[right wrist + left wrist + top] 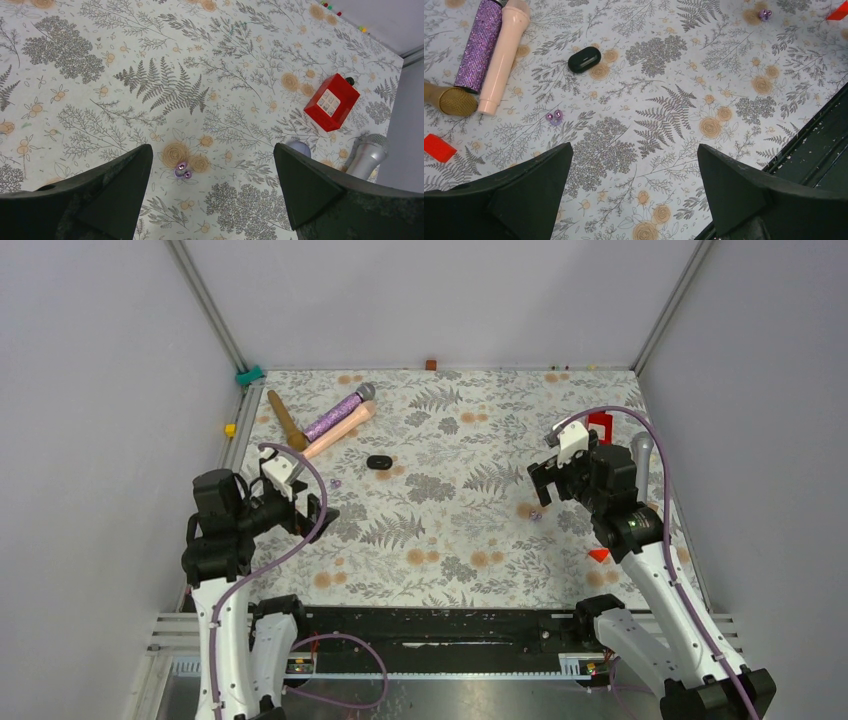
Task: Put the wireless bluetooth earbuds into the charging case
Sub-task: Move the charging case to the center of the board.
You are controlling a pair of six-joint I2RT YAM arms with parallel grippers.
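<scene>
Fingers of the left gripper [634, 146] are spread wide, and nothing is held between them; only the flower-printed tablecloth [664, 75] is seen through the gap. A purple earbud [555, 117] lies on the cloth just ahead of this gripper, off the tip of the finger on the left of its wrist view, and is not touched. Farther ahead along the same line, well beyond that earbud, the black oval charging case [584, 59] is found lying flat; it appears closed. Past the case and off to the left side of the gripper, a purple glitter microphone [479, 45] and a pink microphone [504, 55] lie side by side and touching, with a gold-headed microphone [456, 101] at their near ends.

The right gripper [212, 146] is likewise held fully open above the cloth, with nothing grasped. A second purple earbud [183, 170] rests on an orange printed flower directly below the gap, somewhat nearer the finger on the left of the wrist view, and is clear of both fingers. Ahead of this gripper and to its right, a red box [331, 102] stands on the cloth, and a silver microphone [367, 155] lies beyond the right finger near the wall.

From the overhead view, the case is seen between the two grippers, nearer the left one and well apart from the right one.
</scene>
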